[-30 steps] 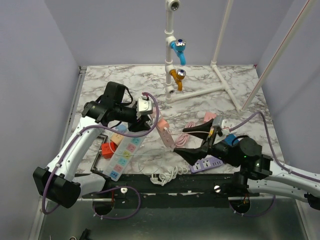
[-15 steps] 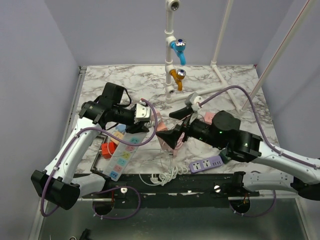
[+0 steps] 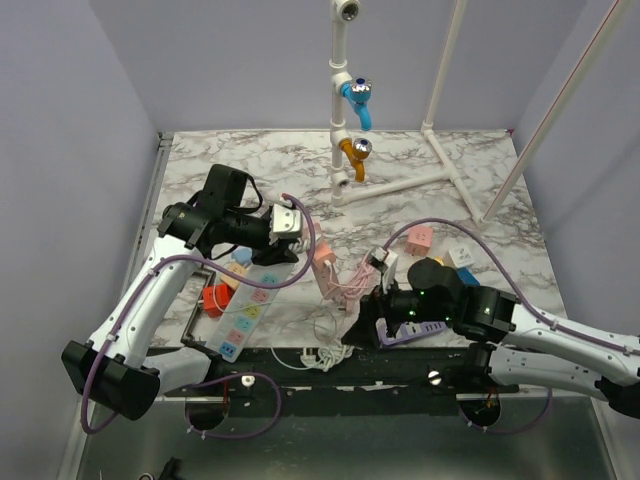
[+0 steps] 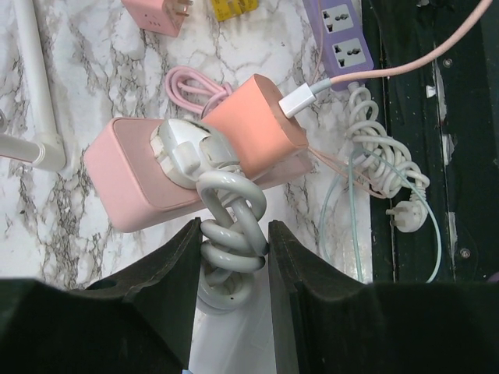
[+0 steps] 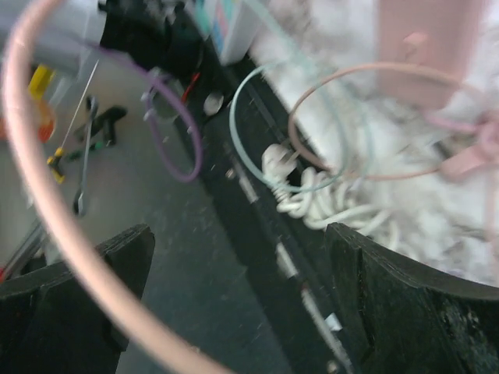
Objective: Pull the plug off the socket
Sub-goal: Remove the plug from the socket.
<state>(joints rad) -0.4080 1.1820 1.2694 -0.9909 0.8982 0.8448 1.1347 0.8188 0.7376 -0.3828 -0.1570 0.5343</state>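
Observation:
A pink socket strip [image 4: 117,181] carries a white plug [image 4: 184,148] whose coiled white cord [image 4: 231,234] runs back between my left fingers. My left gripper [image 4: 231,257] is shut on that coiled cord just behind the plug. In the top view the left gripper [image 3: 292,226] sits left of centre, with the pink strip [image 3: 326,270] hanging off it to the right. A salmon adapter block [image 4: 257,125] with a white USB connector [image 4: 297,100] also sits on the strip. My right gripper [image 3: 362,330] is open and empty at the table's front edge; its view is blurred.
A long white strip with coloured sockets [image 3: 246,304] and a red block [image 3: 214,298] lie at the front left. A purple strip [image 4: 343,31] and a bundled white cable [image 4: 382,164] lie by the front rail. A pink cube [image 3: 420,238] lies at right, a pipe stand [image 3: 345,100] behind.
My right arm swung left over the pink strip, then dropped back to the front edge, still open. A thin pink cable now lies bunched by the strip. My left gripper has hardly moved.

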